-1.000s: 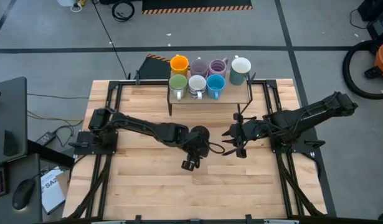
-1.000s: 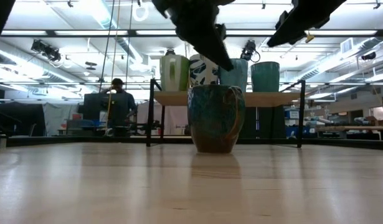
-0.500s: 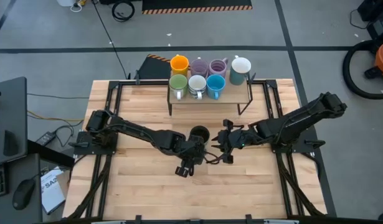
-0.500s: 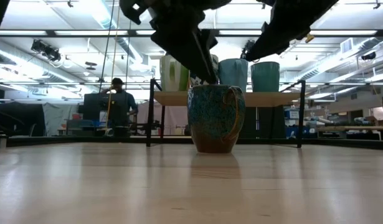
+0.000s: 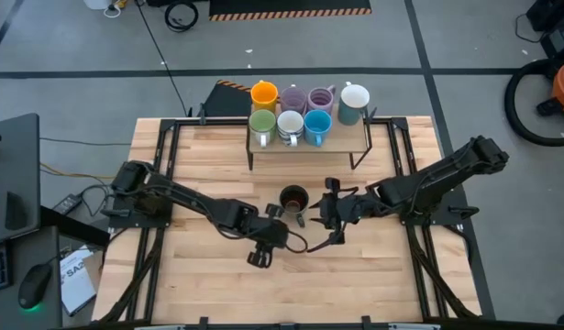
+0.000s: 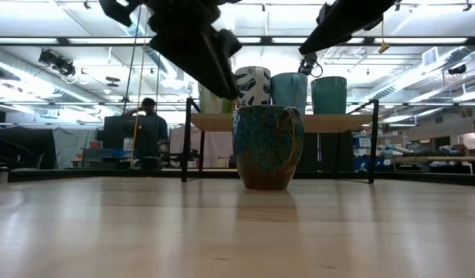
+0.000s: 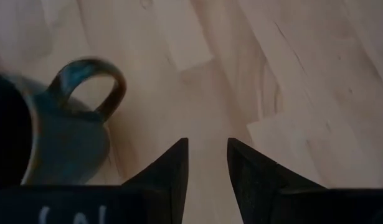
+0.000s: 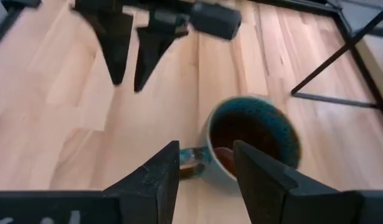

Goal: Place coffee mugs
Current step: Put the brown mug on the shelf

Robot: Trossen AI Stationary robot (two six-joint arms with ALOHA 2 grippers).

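1. Our biggest worry right now: the right gripper (image 8: 205, 163) hovers just above the dark mug (image 8: 253, 140), and its handle (image 8: 190, 158) is a small target. If we come down a touch off line, one finger lands on the rim or the handle instead of straddling it, and the mug tips or skids across the tabletop (image 5: 208, 284).
2. Second worry: the left gripper (image 7: 207, 163) sits close by with the same mug (image 7: 51, 134) just off to one side of its jaws. If it swings across while the right arm descends, we risk a knock between the arms, or a nudge that turns the handle away.
3. Right jaws: parted, empty, nothing grasped. The handle lies directly under the gap between them, the mug body just beyond, under one finger's line.
4. Left jaws: a narrow gap, gripping nothing, only bare wood ahead of them. The mug stands beside them, not between them.
5. The dark mug (image 5: 293, 198) stands upright on the tabletop, between the two grippers and apart from the shelf (image 5: 355, 142) that carries the seven other mugs (image 5: 304, 108).
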